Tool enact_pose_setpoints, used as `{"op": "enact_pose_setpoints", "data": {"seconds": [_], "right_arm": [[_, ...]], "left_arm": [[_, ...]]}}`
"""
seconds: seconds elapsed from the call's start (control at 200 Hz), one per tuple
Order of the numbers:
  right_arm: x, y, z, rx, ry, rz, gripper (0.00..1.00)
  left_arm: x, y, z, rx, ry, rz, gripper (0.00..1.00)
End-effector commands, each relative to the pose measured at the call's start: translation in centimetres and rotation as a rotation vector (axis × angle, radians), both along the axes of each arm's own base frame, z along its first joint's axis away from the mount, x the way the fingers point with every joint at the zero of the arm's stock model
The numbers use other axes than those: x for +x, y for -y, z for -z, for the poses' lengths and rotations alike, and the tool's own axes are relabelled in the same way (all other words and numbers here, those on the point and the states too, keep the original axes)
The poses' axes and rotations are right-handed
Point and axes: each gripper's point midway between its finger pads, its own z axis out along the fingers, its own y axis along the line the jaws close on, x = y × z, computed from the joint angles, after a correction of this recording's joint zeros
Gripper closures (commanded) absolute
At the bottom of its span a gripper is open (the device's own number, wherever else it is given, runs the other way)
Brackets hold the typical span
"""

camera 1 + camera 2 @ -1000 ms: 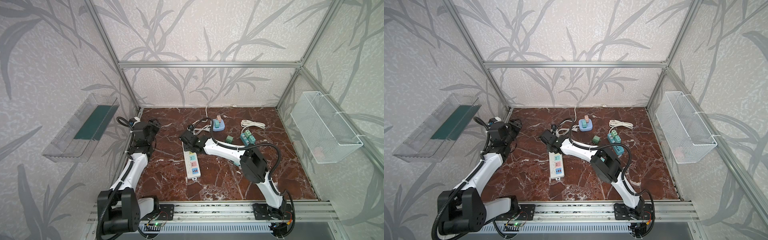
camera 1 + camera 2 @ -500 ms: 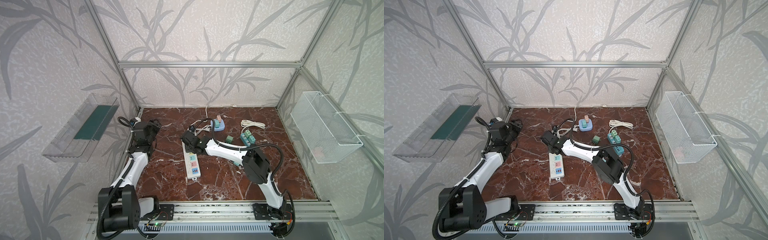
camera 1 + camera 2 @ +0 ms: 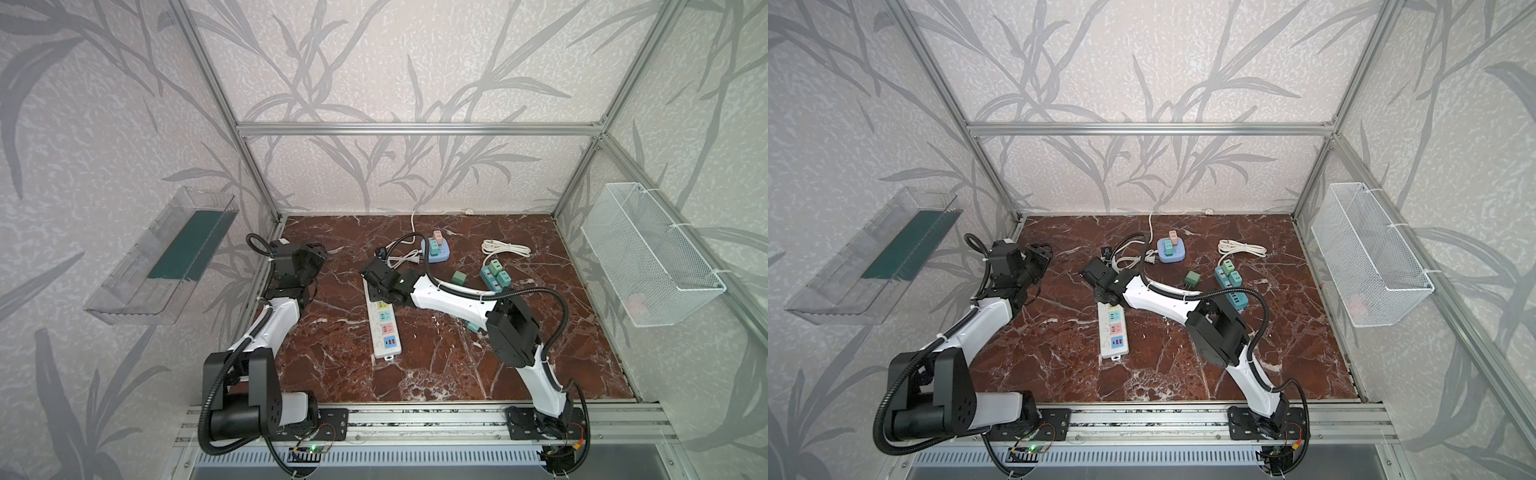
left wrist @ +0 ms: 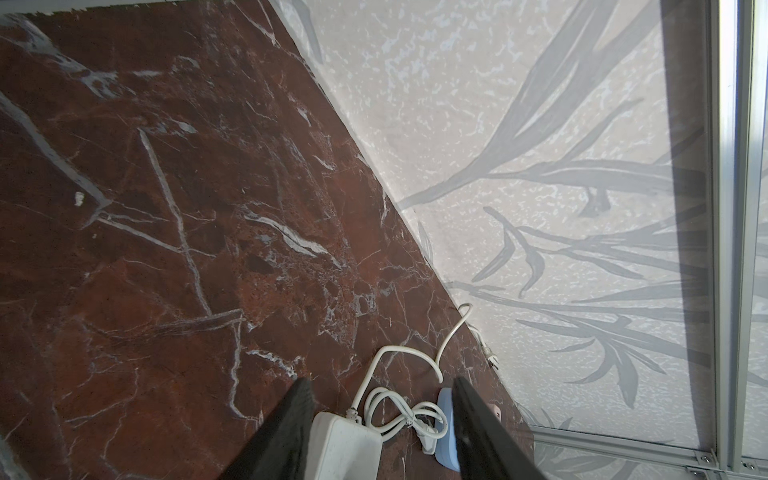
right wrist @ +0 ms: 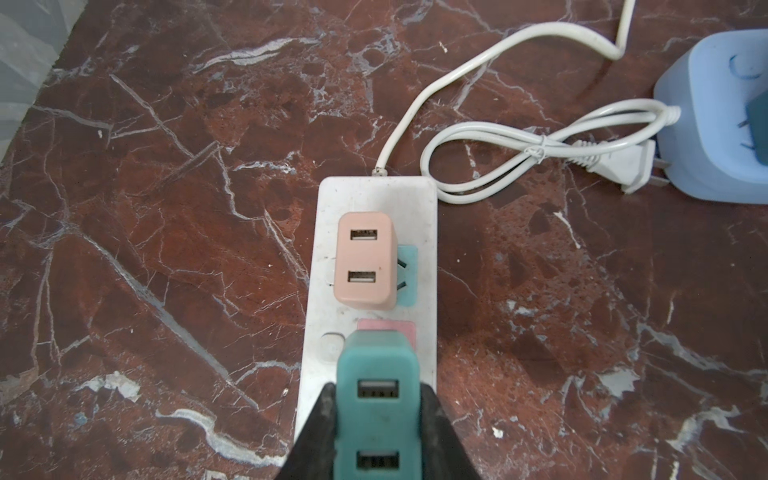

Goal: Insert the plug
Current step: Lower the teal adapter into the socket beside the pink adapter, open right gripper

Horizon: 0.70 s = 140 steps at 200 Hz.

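Observation:
My right gripper [image 5: 378, 390] is shut on a teal plug [image 5: 378, 415] with two USB ports, one finger on each side of it. The plug hangs over the white power strip [image 5: 424, 208], just above its pink socket. A pink plug [image 5: 365, 259] sits in the strip's socket nearest the cord. In both top views the right gripper [image 3: 376, 278] [image 3: 1096, 278] is over the far end of the strip [image 3: 384, 328] [image 3: 1113, 332]. My left gripper [image 4: 381, 380] is open and empty, raised at the back left [image 3: 318, 253] [image 3: 1042, 253].
A round blue socket hub [image 3: 436, 251] with plugs and a loose white cord lie behind the strip. A green plug [image 3: 459, 277], a teal strip [image 3: 494, 276] and a coiled white cable [image 3: 505, 248] lie to the right. A wire basket [image 3: 648, 253] hangs on the right wall and a clear tray [image 3: 166, 257] on the left wall.
The right arm's elbow has shifted slightly to the right while its gripper stays over the strip's far end with the teal plug. The left arm has lowered its gripper a little.

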Motion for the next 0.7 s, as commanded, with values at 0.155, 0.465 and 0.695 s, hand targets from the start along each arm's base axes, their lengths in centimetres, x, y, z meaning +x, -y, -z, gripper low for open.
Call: {"op": "enact_pose_setpoints", "data": {"seconds": [0.155,0.465,0.695], "right_arm": [[0.3,-0.4,1.9,-0.021,-0.029,-0.007,1.0],[0.5,0.3,3.7,-0.06,-0.047,0.021,1.0],[0.4,1.3,4.0,-0.133,-0.053,0.032,1.0]], "left_arm": [[0.8,-0.1,-1.6,-0.022,0.04,0.006,0.46],[0.8,-0.1,-1.5,-0.031,0.04,0.005,0.47],[0.8,0.0,-1.6,-0.037,0.043,0.007,0.47]]}}
